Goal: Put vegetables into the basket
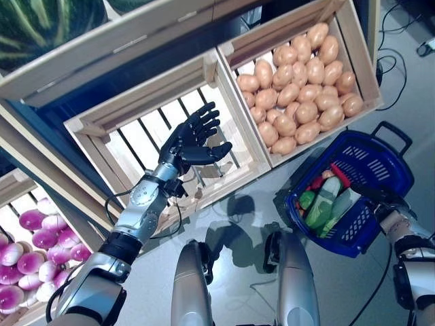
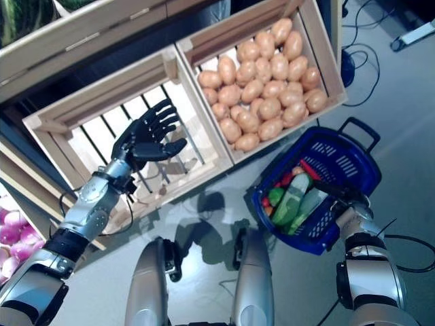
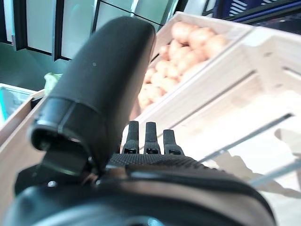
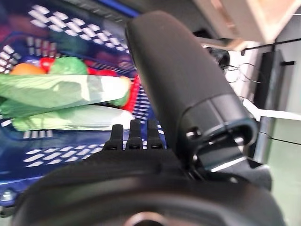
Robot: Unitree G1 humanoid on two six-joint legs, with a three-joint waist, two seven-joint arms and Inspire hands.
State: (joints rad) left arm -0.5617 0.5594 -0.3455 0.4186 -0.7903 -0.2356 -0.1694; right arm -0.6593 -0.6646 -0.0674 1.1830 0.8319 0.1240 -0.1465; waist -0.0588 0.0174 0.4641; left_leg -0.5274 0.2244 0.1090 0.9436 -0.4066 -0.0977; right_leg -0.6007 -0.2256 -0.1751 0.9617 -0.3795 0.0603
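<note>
Left hand (image 1: pixel 194 140) hovers mid-frame over the slatted wooden crate (image 1: pixel 102 122), fingers spread and relaxed, holding nothing. That crate looks bare inside. Upper right of the frame — crate of potatoes (image 1: pixel 299 85). Lower left edge — purple-white turnips (image 1: pixel 30 248). Upper left corner — a striped watermelon (image 1: pixel 41 24) on the shelf. Blue basket (image 1: pixel 380 163) at lower right, on the floor, holds green leafy vegetables (image 1: pixel 325 204) plus red and orange pieces. Right hand (image 2: pixel 350 197) sits at the basket's near rim — fingers spread, not gripping anything.
</note>
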